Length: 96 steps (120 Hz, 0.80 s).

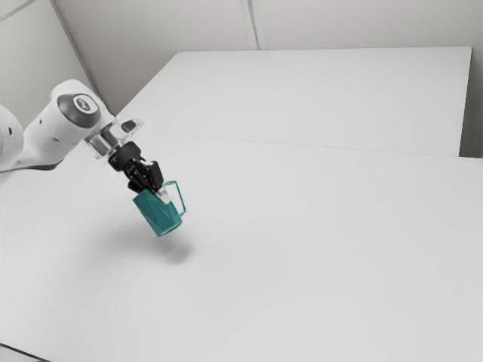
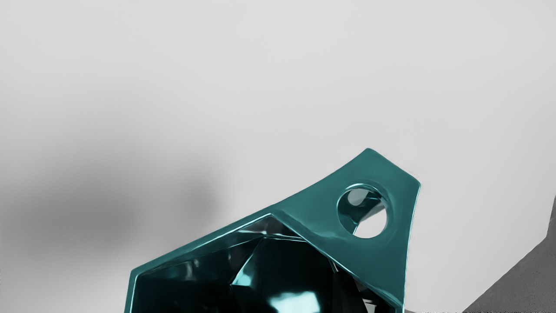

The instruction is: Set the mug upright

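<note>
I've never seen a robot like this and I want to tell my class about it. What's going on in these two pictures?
These are computer-made pictures of a pretend robot. It is one white arm with a black gripper, a bit like a hand with two fingers.

The exterior view comes from a camera at the arm's side, so you see the arm reaching in from that view's left. The wrist view comes from a camera on the robot's hand, so you peek right into the mug's opening and see its handle.

The gripper is holding the teal mug near its rim. The mug is tilted and hangs above the white table, where its soft grey shadow falls.
</note>
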Motion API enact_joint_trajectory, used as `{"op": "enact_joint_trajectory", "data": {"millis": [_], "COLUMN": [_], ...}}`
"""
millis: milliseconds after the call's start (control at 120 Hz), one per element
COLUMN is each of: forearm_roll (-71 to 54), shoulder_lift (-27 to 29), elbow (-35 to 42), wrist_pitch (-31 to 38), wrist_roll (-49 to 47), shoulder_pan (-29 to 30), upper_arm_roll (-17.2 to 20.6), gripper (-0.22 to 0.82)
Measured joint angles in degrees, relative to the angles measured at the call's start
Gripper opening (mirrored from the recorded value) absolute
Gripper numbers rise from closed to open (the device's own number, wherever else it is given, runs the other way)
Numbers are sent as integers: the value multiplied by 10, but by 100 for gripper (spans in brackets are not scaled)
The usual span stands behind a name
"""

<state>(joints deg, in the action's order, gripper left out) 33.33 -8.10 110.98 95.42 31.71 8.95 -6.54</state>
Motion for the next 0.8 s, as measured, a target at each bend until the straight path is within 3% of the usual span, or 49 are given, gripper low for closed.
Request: {"op": "enact_joint_trajectory", "data": {"millis": [308, 800], "forearm_roll": [-175, -300], "shoulder_lift": [26, 30], "elbow": [-21, -2], "wrist_pitch": [67, 166], "wrist_roll": [-58, -150], "shoulder_pan": [-4, -27], "upper_arm_roll": [93, 133], "gripper": [-18, -18]}}
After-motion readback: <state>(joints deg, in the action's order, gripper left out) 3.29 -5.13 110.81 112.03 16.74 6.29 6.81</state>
